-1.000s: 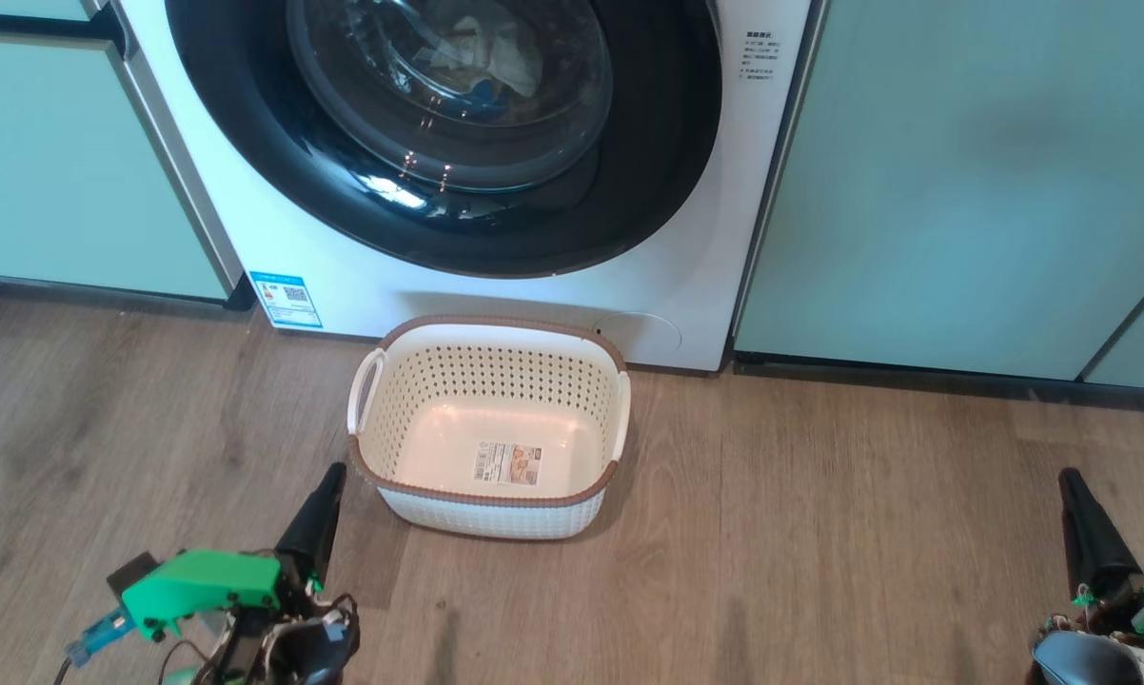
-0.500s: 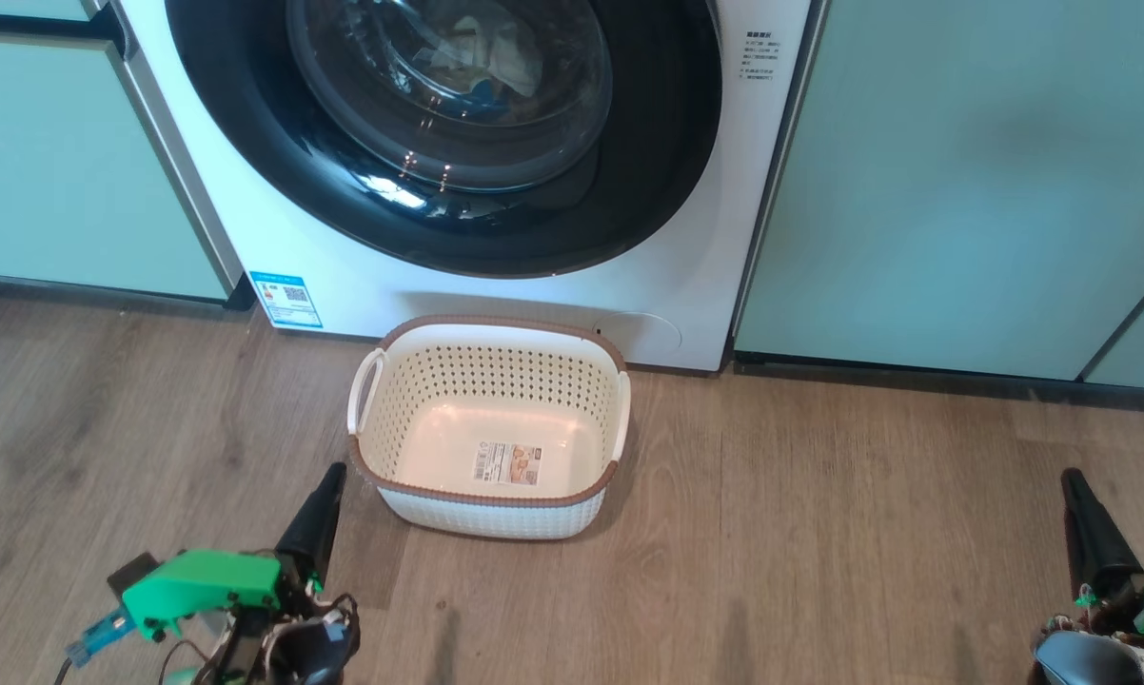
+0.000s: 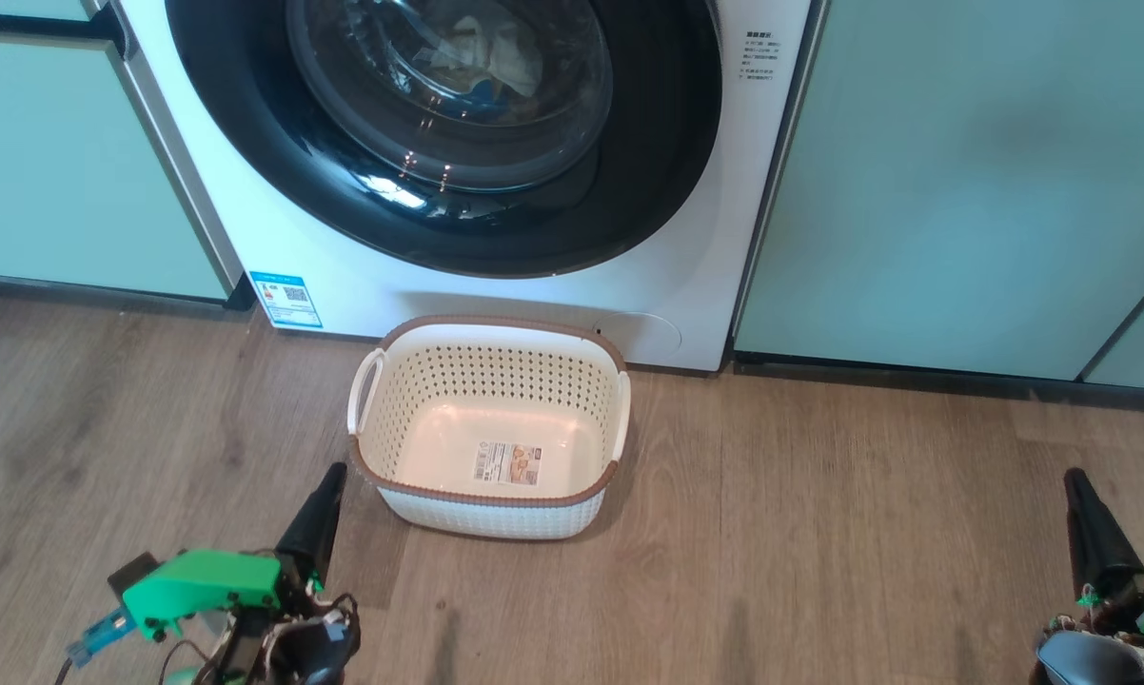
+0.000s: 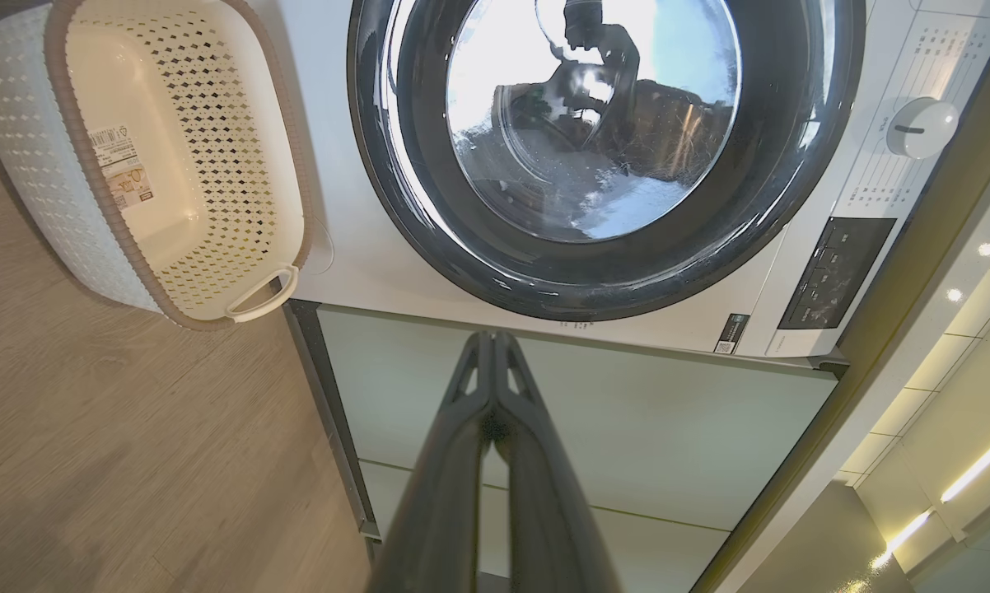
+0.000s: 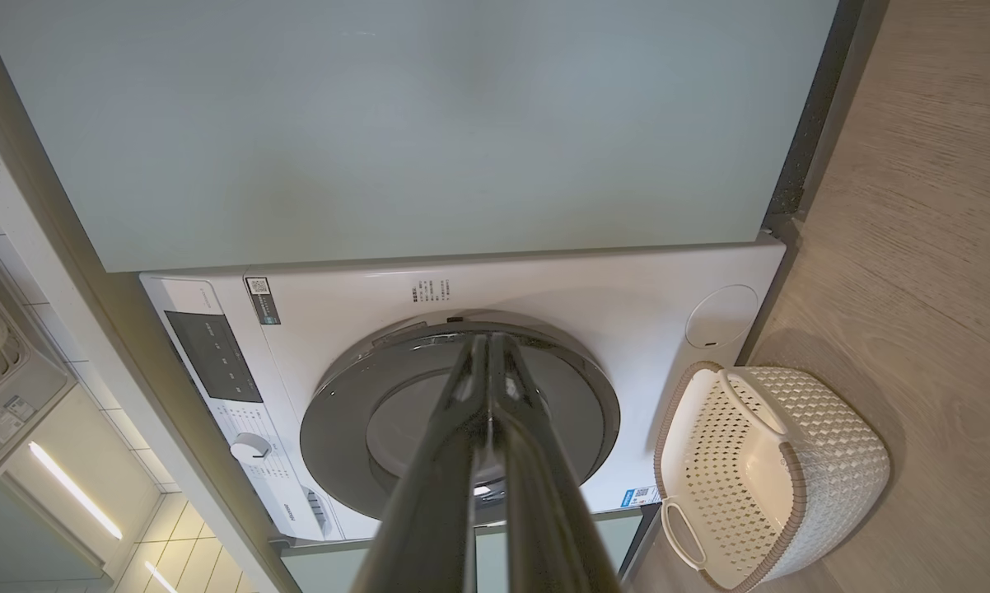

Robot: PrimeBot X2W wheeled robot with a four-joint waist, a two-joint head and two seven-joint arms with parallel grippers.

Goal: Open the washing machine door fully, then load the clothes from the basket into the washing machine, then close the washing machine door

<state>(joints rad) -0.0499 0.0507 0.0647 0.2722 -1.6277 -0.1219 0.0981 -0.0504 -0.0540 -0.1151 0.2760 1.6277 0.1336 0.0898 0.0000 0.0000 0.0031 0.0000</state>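
Washing machine [image 3: 363, 285] fills the far middle of the scene, white, set between mint-green cabinet panels [image 3: 962, 190]. The washing machine door [image 3: 629, 190] lies flat against its front, glossy black rim all round. I judge it closed, though I cannot tell whether the latch has caught. The basket [image 3: 496, 328] sits on the wooden floor [image 3: 819, 523] just near of the machine, with only its label in the bottom. The clothes [image 3: 496, 52] show pale through the glass, inside the drum. My left pincer [image 3: 332, 476] hangs just left of the basket's near corner, tips pressed together and holding nothing. My right pincer [image 3: 1074, 480] is well off to the right, likewise closed and empty.

To my eye the loading is finished and only the door needs confirming. To do that well I would press with closed tips on the black rim, never on the bulging glass, squarely and slowly. Both arms should keep wide of the basket, so it is not knocked.
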